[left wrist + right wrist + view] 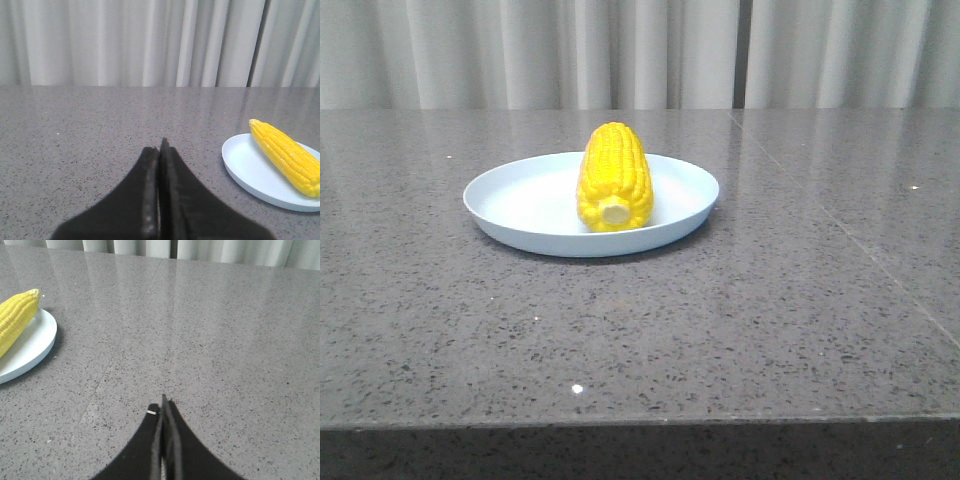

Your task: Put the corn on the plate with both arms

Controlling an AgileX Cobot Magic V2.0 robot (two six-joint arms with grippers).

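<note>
The left arm's two dark, straight fingers are pressed flat together with nothing between them, pointing out over bare desk with the plate off to one side. The right arm's fingers are clenched in the same way, also empty, over speckled stone well apart from the plate. Neither arm shows in the front view.

The bright yellow, glossy plastic corn cob lies wholly inside the round, shallow, pale blue plastic plate, its cream stub end facing the desk's front edge and its tapered tip toward the far edge. It rests a little right of the plate's middle, clear of the rim. The plate sits on the grey speckled stone desk, nearer the far edge than the front and slightly left of centre. Pale pleated curtains hang behind.

Judged from this layout, the placing looks done and what remains is only to keep clear. Doing that well means holding both arms back and low-risk: no sweep toward the rim, which could nudge the plate or roll the cob.

Counted: one corn cob, one plate, two pairs of fingers, one desk.
</note>
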